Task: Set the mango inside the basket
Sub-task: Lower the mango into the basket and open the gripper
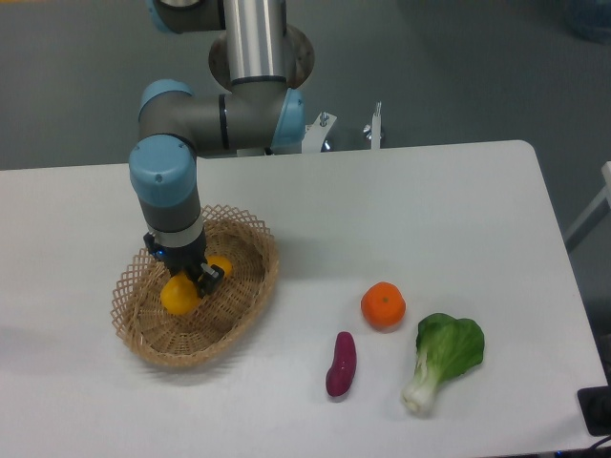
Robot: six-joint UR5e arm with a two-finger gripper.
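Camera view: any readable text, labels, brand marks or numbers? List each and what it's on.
None readable.
Robot arm: grey and blue casing, no legible marking.
Gripper: small dark body, no visible text.
Mango, basket, tangerine, sweet potato, bok choy: no stickers or labels.
Table: plain white, no print.
Dark object at the lower right edge: mostly cut off, nothing to read.

No readable txt, labels or nos. anywhere in view.
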